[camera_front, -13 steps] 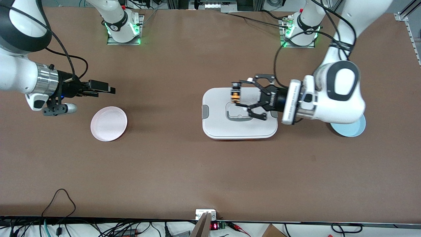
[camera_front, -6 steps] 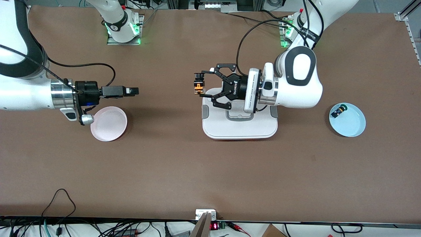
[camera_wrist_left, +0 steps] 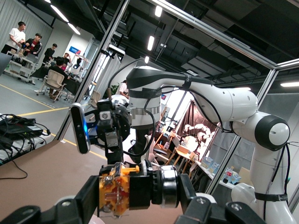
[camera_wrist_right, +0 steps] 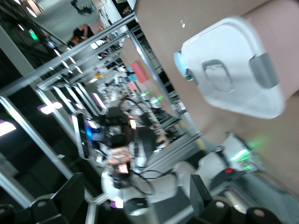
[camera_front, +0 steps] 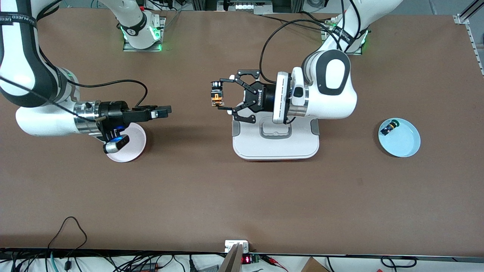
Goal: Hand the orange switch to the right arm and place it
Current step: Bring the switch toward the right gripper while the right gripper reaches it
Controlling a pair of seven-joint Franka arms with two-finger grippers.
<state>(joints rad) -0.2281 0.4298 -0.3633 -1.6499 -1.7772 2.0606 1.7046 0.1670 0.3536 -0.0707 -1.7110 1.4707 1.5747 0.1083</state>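
Note:
The orange switch, a black body with an orange end, hangs in the air just off the white box's edge toward the right arm's end. My left gripper is shut on it. In the left wrist view the orange switch sits clamped between the black fingers. My right gripper points at the switch from a short gap away, with its wrist over the pink plate. Its fingers stand wide apart, open, with nothing between them.
A white lidded box sits mid-table under the left arm's wrist. A light blue plate toward the left arm's end holds a dark switch with a green cap. Cables trail along the table edge nearest the front camera.
My left gripper carried the orange switch off the white box toward the right arm's end. My right gripper advanced toward it and its wrist rose over the pink plate. The gap between them narrowed.

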